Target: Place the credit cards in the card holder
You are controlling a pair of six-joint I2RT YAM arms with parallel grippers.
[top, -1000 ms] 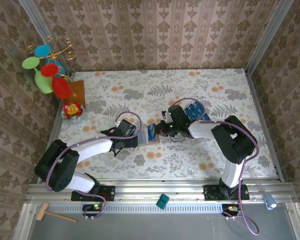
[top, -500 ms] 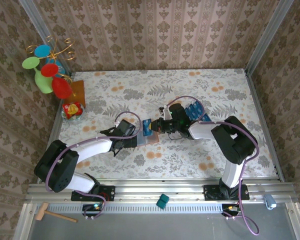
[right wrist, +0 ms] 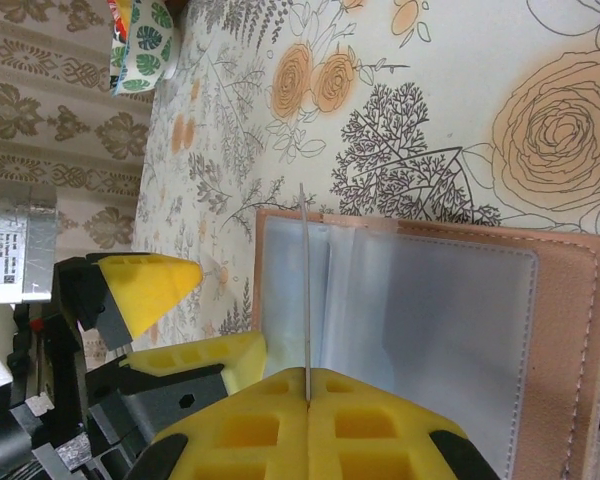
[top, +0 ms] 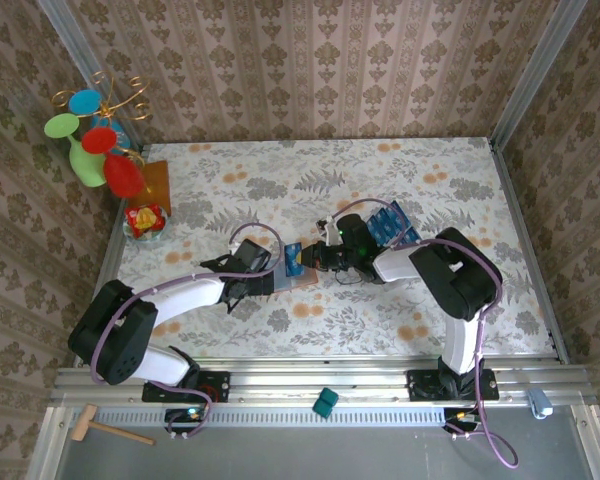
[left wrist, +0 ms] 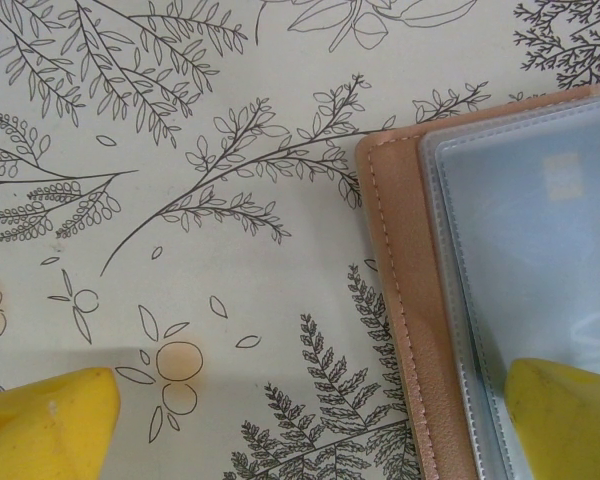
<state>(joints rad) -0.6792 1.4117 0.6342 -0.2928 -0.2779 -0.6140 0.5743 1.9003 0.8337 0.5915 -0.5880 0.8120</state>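
The card holder [right wrist: 565, 330] lies open on the flowered table, pinkish-brown leather with clear sleeves [left wrist: 525, 220]. My right gripper [right wrist: 308, 398] is shut on one credit card [right wrist: 304, 290], which I see edge-on as a thin upright line above the holder's left sleeves. From above, that blue card [top: 293, 258] stands tilted over the holder [top: 305, 281], with the right gripper [top: 315, 257] just right of it. My left gripper [left wrist: 305, 440] is open. One of its yellow fingertips [left wrist: 565, 420] rests on the holder's sleeve and the other sits over bare table. More blue cards [top: 390, 222] lie behind the right arm.
A clear tray [top: 408, 235] holds the spare cards at centre right. An amber square [top: 156, 181], a small patterned packet [top: 145, 219] and a colourful ornament stand [top: 95, 135] crowd the left wall. A teal block [top: 325, 403] and a wooden hammer [top: 105, 428] lie on the front rail.
My right gripper has moved a little left with the card, which went from lying low over the holder to standing more upright. The left arm has stayed still.
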